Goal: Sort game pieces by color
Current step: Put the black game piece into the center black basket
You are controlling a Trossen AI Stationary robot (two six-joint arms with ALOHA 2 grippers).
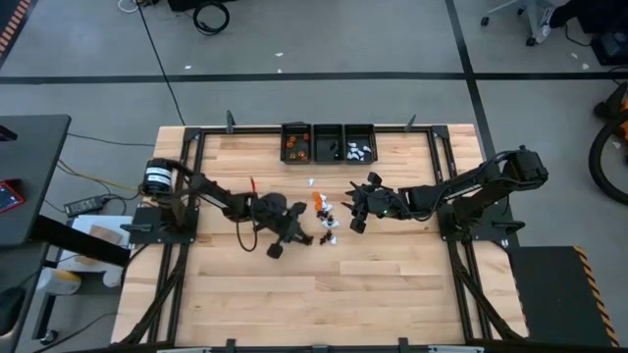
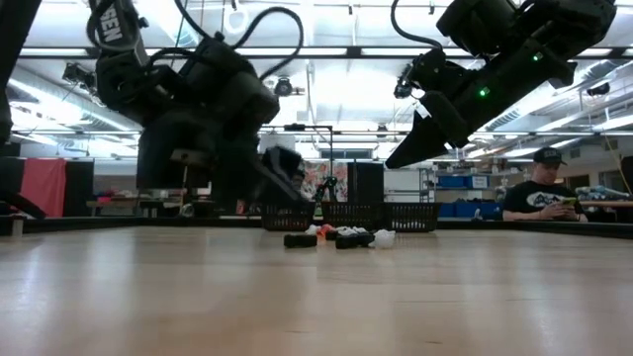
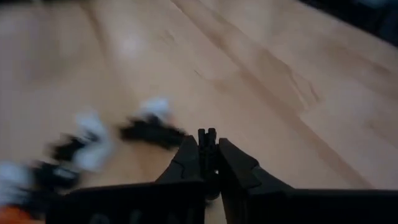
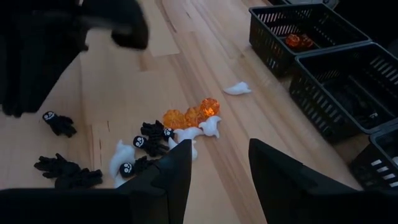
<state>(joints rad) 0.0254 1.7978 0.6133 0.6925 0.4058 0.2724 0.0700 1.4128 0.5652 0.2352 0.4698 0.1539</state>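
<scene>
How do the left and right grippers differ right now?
The left gripper is shut, fingertips pressed together, with nothing visible between them; the right gripper stands open. The left sits beside the pile of game pieces on its own side; the right hangs over the pile's other side. Both are raised above the table.

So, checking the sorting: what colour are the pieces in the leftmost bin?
Orange pieces; clearest in the high view.
</scene>
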